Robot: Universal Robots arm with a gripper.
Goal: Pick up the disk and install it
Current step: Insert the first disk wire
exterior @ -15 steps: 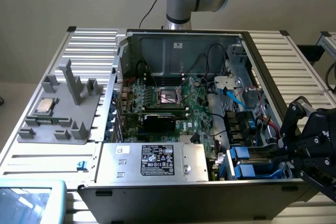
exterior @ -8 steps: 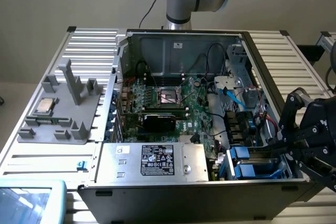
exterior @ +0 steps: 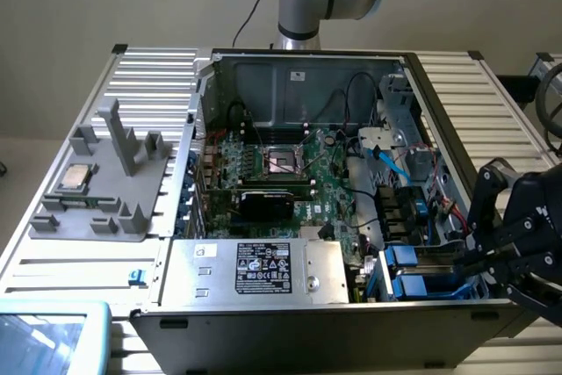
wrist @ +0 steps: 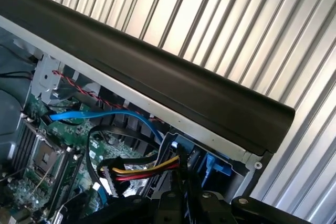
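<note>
An open grey metal computer case point(exterior: 299, 68) stands on a ribbed aluminium table point(exterior: 149, 72). Inside the case lie a green motherboard point(exterior: 294, 183) and a large silver box with a black label point(exterior: 263, 268). At the case's corner towards the exterior view's right, the black gripper point(exterior: 470, 263), fingers closed together, reaches over the wall to the disk with bright blue plastic rails point(exterior: 426, 285). Beside the case, on the exterior view's left, a grey plastic fixture point(exterior: 114, 208) carries a small square silver chip point(exterior: 75, 177).

I count one computer case point(exterior: 307, 327), one power supply point(exterior: 263, 267), one CPU chip point(exterior: 75, 177), one grey holder point(exterior: 132, 164), two blue drive carriers point(exterior: 402, 256).
</note>
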